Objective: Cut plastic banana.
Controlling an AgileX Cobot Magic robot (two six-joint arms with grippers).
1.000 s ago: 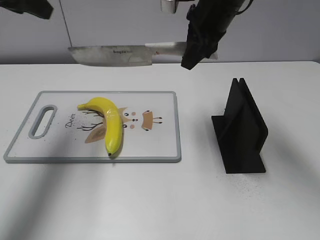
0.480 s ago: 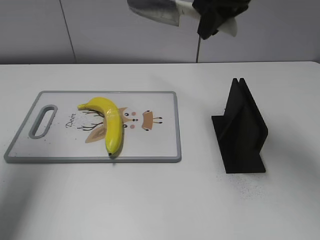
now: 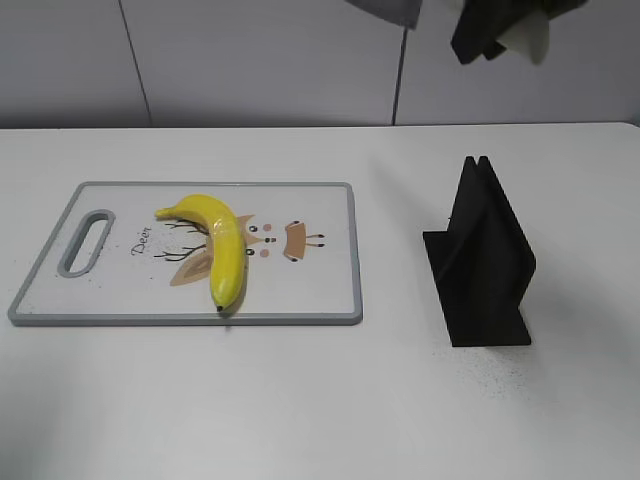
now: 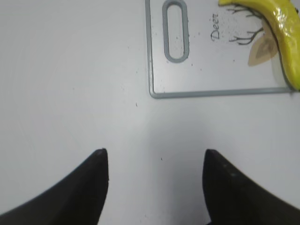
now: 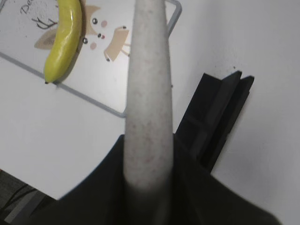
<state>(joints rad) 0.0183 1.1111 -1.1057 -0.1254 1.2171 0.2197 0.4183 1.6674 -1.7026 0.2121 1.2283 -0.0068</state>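
Note:
The plastic banana (image 3: pixel 222 250) is glossy yellow with a dark tip and lies whole on the white cutting board (image 3: pixel 320 290). My right gripper (image 3: pixel 490 30) is high at the top right edge, shut on a knife; only a corner of the blade (image 3: pixel 392 10) shows. In the right wrist view my jaws (image 5: pixel 147 140) clamp the pale speckled knife handle (image 5: pixel 147 84), with the banana (image 5: pixel 65 37) far below on the left. My left gripper (image 4: pixel 154 154) is open and empty over bare table, near the board's handle end (image 4: pixel 176 30). The banana (image 4: pixel 286 28) is at the top right there.
A black knife stand (image 3: pixel 485 265) stands upright on the white table to the right of the board; it also shows in the right wrist view (image 5: pixel 215 122). A grey wall runs behind the table. The left arm is out of the exterior view.
My right gripper has lifted the knife up and to the right, so the blade has mostly left the top of the view. The banana and board have not moved.

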